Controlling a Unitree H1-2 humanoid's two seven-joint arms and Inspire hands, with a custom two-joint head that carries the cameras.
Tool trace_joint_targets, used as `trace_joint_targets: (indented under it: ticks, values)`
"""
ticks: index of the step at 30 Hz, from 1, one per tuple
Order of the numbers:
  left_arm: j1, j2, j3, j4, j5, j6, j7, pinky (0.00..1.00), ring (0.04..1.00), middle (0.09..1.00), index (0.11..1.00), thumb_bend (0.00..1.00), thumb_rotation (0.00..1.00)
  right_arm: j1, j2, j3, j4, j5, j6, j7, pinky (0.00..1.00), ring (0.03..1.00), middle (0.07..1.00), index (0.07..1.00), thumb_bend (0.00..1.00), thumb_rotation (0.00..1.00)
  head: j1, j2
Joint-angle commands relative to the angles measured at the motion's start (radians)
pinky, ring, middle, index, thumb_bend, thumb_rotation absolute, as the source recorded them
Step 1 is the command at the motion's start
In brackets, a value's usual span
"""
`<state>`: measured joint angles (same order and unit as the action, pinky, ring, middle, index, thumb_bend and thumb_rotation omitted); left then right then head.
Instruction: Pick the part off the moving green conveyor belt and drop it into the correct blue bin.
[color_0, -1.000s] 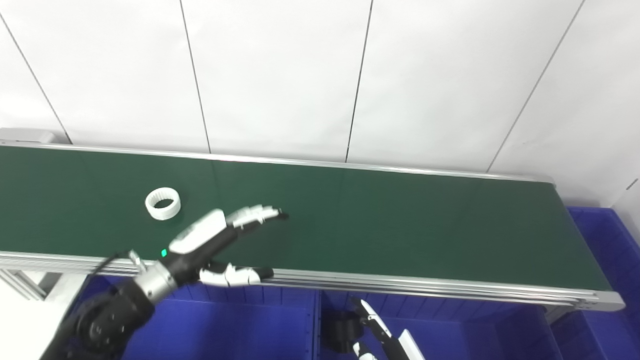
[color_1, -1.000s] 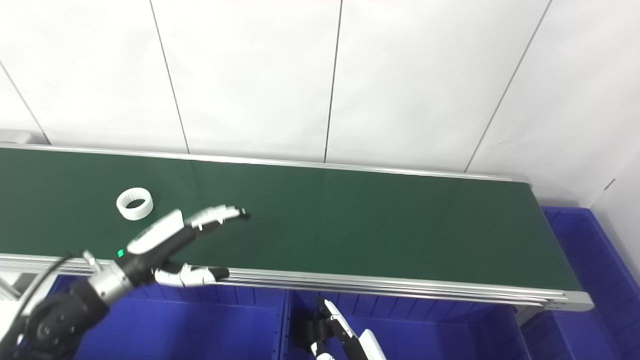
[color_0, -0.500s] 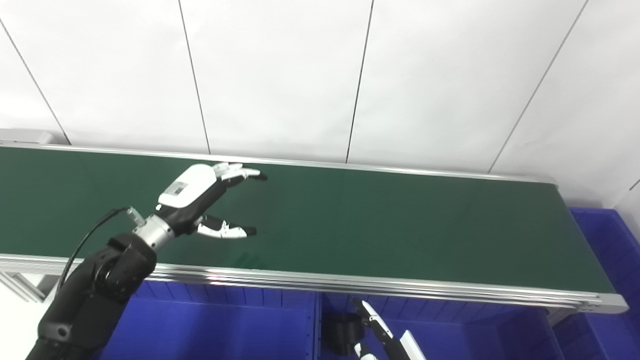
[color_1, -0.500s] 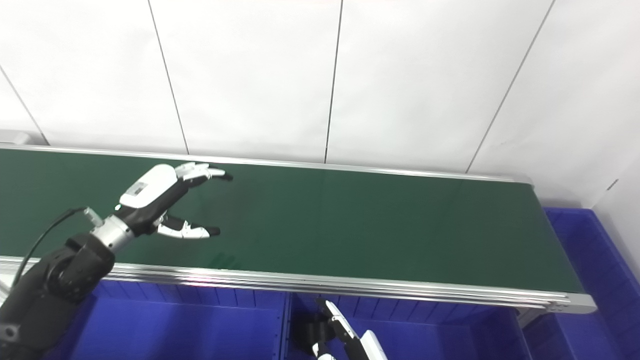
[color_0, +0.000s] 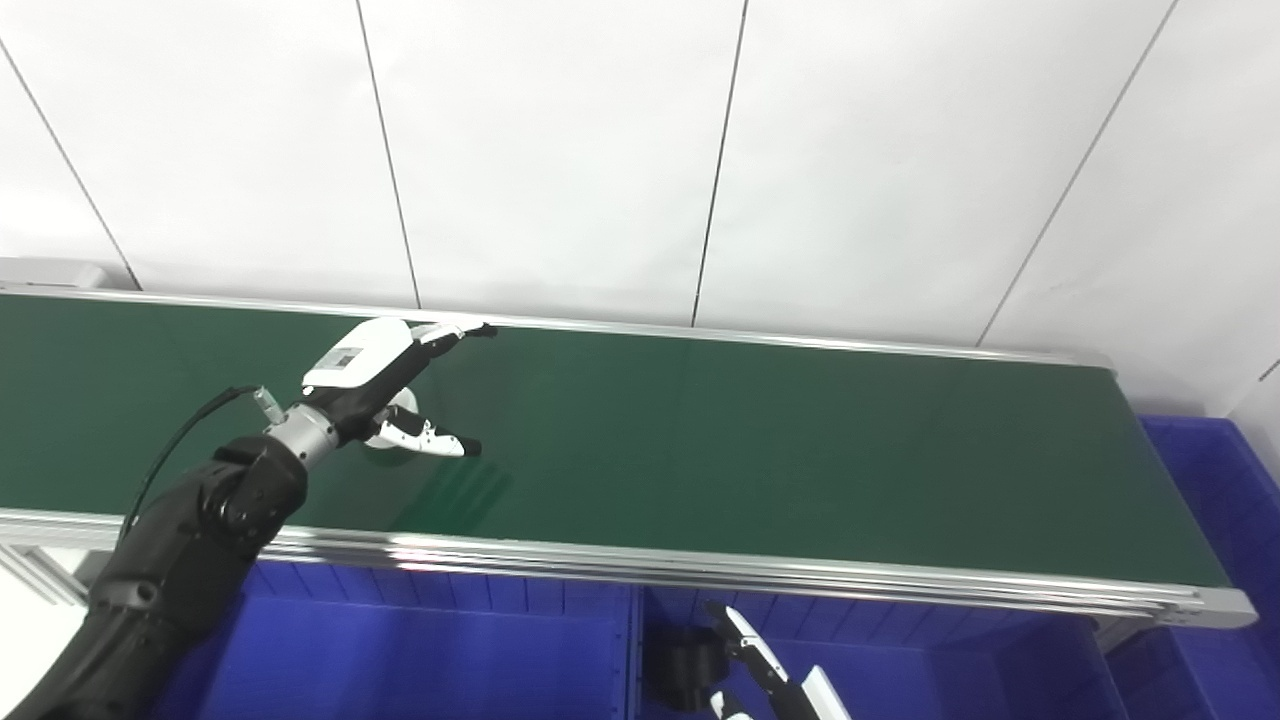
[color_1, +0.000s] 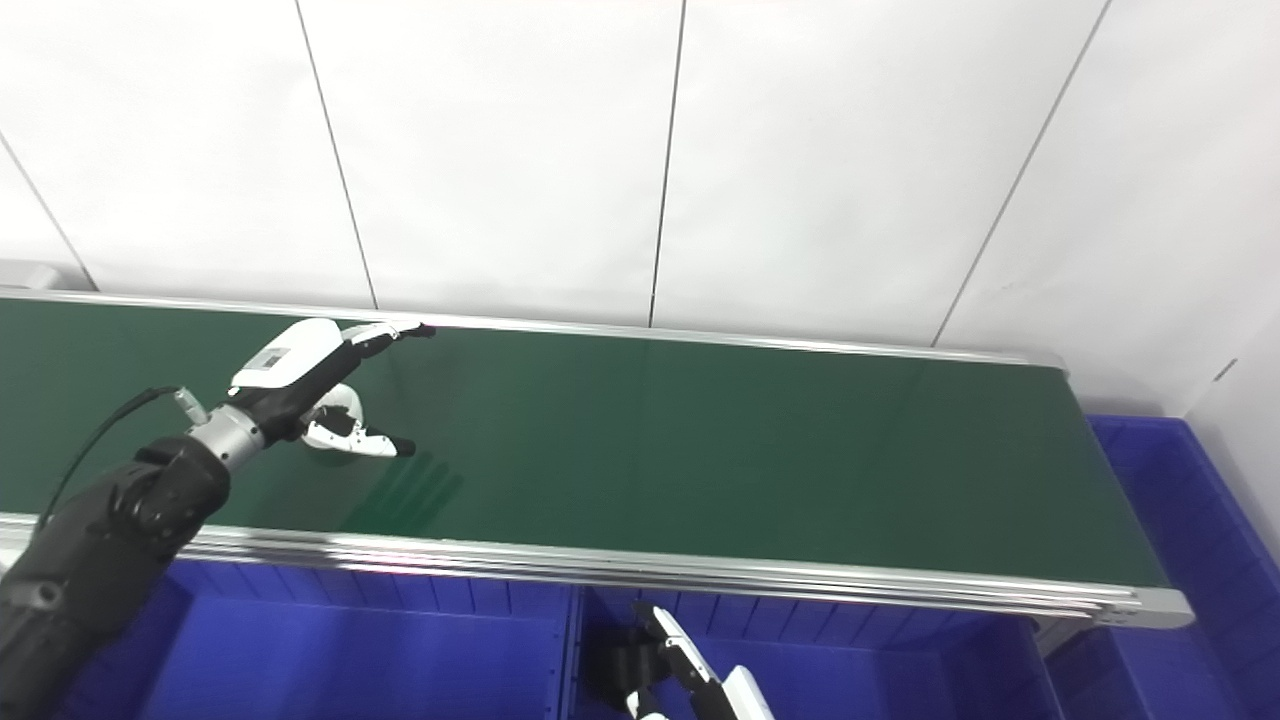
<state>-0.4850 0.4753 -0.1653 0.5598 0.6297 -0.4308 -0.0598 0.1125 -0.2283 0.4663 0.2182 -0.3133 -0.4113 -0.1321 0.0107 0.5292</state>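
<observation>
Here the left hand (color_0: 385, 385) hovers over the dark green conveyor belt (color_0: 760, 450), fingers (color_0: 462, 329) and thumb spread around, not closed on, the white ribbed plastic ring (color_1: 345, 402) lying beneath its palm. The right hand (color_0: 770, 670) waits low over the blue plastic bins (color_0: 420, 660); it is open and empty.

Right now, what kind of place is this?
Probably a factory-style sorting station: a long green conveyor belt with metal rails, blue bins below it, and a white ring part under the robot's left hand.
</observation>
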Motion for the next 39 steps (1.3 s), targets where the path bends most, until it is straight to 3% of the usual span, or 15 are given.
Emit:
trace_joint_targets:
  ticks: [1,6,10,16,20,26,30,36,39]
  values:
    - [-0.062,0.031,-0.005,0.015,0.003,-0.013,0.038,0.86,0.921,0.929,0.907,0.85,0.28,-0.004,-0.002,-0.010,-0.032,0.002,-0.059,-0.009,0.88,0.933,0.966,0.956,0.43,1.00,0.001,0.001]
    - [-0.117,0.038,-0.042,0.128,-0.005,-0.034,0.041,0.94,0.949,0.954,0.924,0.88,0.30,-0.001,-0.002,-0.016,-0.035,0.002,-0.059,-0.006,0.89,0.938,0.967,0.956,0.43,0.99,-0.005,0.002]
    - [-0.153,0.039,-0.079,0.209,0.000,-0.036,0.043,0.95,0.950,0.962,0.929,0.89,0.33,0.000,-0.001,-0.019,-0.038,0.007,-0.059,-0.004,0.89,0.941,0.968,0.956,0.43,0.99,-0.011,0.004]
    - [-0.185,0.028,-0.118,0.293,-0.004,-0.032,0.049,0.92,0.969,0.985,0.938,0.92,0.23,0.003,-0.003,-0.026,-0.048,0.013,-0.058,0.004,0.89,0.939,0.970,0.955,0.41,0.96,-0.015,0.007]
    - [-0.192,0.020,-0.136,0.322,0.006,-0.035,0.092,0.88,0.961,0.996,0.933,0.94,0.15,0.009,0.000,-0.037,-0.053,0.005,-0.058,0.004,0.89,0.937,0.968,0.955,0.41,0.97,-0.022,0.009]
    - [-0.183,-0.011,-0.184,0.369,0.086,-0.034,0.316,0.74,0.893,0.955,0.902,0.95,0.05,0.017,0.005,-0.046,-0.064,0.004,-0.058,0.008,0.88,0.934,0.965,0.951,0.40,0.95,-0.027,0.014]
    - [-0.186,-0.030,-0.226,0.403,0.125,-0.026,0.392,0.73,0.886,0.958,0.911,0.96,0.03,0.019,0.007,-0.053,-0.075,-0.005,-0.058,0.016,0.88,0.934,0.966,0.952,0.40,0.96,-0.024,0.017]
    - [-0.194,-0.048,-0.279,0.429,0.175,0.005,0.483,0.63,0.830,0.954,0.893,0.94,0.00,0.017,0.016,-0.065,-0.078,-0.008,-0.057,0.033,0.89,0.939,0.968,0.953,0.40,0.97,-0.027,0.019]
    - [-0.196,-0.057,-0.297,0.434,0.198,0.022,0.531,0.54,0.734,0.899,0.837,0.85,0.00,0.015,0.021,-0.069,-0.079,-0.008,-0.058,0.036,0.88,0.936,0.967,0.950,0.39,0.96,-0.028,0.020]
